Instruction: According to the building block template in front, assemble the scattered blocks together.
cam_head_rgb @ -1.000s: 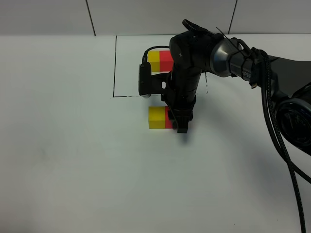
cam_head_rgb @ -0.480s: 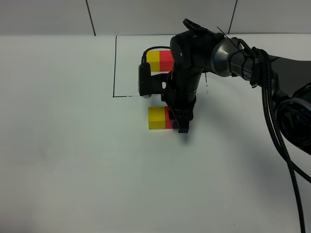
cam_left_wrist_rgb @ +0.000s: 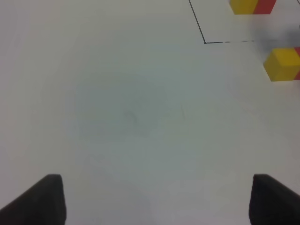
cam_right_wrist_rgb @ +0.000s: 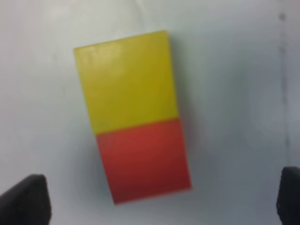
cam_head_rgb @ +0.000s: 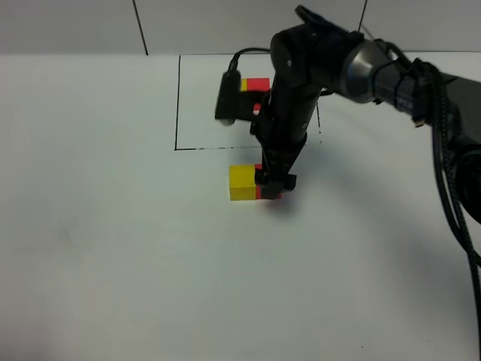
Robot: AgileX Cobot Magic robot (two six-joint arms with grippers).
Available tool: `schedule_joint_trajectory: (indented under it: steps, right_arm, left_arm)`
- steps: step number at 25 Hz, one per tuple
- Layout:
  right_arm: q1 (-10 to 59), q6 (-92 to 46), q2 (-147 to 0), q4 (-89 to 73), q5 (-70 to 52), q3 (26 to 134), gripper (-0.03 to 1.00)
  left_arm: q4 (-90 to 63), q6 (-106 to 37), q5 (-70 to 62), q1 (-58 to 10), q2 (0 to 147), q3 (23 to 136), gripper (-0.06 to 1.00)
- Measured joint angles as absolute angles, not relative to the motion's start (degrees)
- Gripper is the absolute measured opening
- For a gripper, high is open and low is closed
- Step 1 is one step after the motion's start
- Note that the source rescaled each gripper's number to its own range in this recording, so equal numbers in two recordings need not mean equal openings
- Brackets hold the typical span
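The yellow block [cam_head_rgb: 242,183] and the red block [cam_head_rgb: 260,192] sit side by side and touching, just in front of the template's black outline [cam_head_rgb: 177,105]. In the right wrist view the yellow block [cam_right_wrist_rgb: 126,79] and the red block [cam_right_wrist_rgb: 145,159] form one joined pair. My right gripper [cam_head_rgb: 274,183] hovers over the red block and hides most of it. Its fingers stand wide apart in the right wrist view [cam_right_wrist_rgb: 157,201], touching neither block, so it is open. The template's pair [cam_head_rgb: 257,84] is partly hidden by the arm. My left gripper [cam_left_wrist_rgb: 154,201] is open and holds nothing.
The left wrist view shows the yellow block [cam_left_wrist_rgb: 281,63], the template's pair [cam_left_wrist_rgb: 253,5] and a corner of the black outline [cam_left_wrist_rgb: 197,21] far from its fingers. The right arm and its cables [cam_head_rgb: 443,165] cross the table's right side.
My right gripper has opened and let go of the red block, then risen a little above it. The two blocks stay joined where they were.
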State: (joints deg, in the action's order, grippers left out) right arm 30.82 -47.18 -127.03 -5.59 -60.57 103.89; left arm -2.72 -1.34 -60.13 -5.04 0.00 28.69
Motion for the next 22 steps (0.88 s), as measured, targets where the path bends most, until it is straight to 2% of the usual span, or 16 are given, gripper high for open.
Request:
schedule_joint_trajectory:
  steps: [2, 6, 10, 17, 22]
  right_arm:
    - [27.02, -40.47, -124.21, -5.97, -60.77, 103.89, 0.99]
    - [14.34, -27.80, -119.07, -9.22, -60.64, 103.36, 1.00]
    - [4.02, -22.65, -112.49, -10.25, -61.06, 98.53, 1.00]
    - [-5.61, -20.15, -94.67, -10.90, -56.73, 82.32, 1.00]
    - [-9.33, -19.17, -81.48, -11.13, -55.21, 70.41, 1.00]
  left_arm:
    - [-2.72, -1.34, -60.13, -5.04, 0.00, 28.69, 0.75]
    - [-2.72, -1.34, -60.13, -5.04, 0.00, 28.69, 0.75]
    - [-2.72, -1.34, -60.14, -5.04, 0.00, 28.69, 0.75]
    - [-2.72, -1.34, -60.14, -5.04, 0.00, 28.69, 0.75]
    - [-2.72, -1.34, -60.14, -5.04, 0.00, 28.69, 0.75]
